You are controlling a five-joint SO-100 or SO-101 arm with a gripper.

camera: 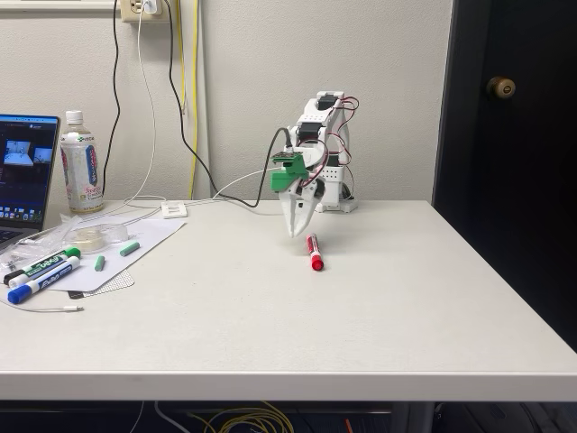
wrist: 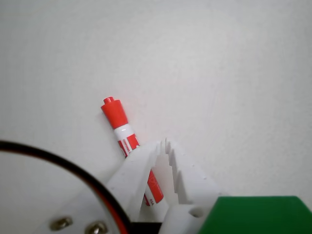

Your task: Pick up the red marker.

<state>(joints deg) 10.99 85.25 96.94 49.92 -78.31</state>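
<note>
Worktop (camera: 379, 316): white, wide, mostly bare near centre.
Laptop (camera: 25, 167): far left edge in fixed view, screen lit.
Arm (camera: 323, 135): white w/ green wrist part, bent down over mid-worktop.
Bottle (camera: 81, 164): upright beside laptop.
Fingers (camera: 298, 231): tips together or nearly so in wrist view (wrist: 165, 144), nothing clamped; poised just above marker's rear end.
Red marker (camera: 314, 252): lies flat on worktop, cap toward camera in fixed view; in wrist view (wrist: 127, 141) barrel runs under the fingertips, cap clear beyond.
Green marker (camera: 50, 264), blue marker (camera: 41, 281): on sheet at left, close together.
Risk: fingers not spread; descending so likely pushes or rolls marker, not straddles it. Grip near tail end may let cap end tip.
</note>
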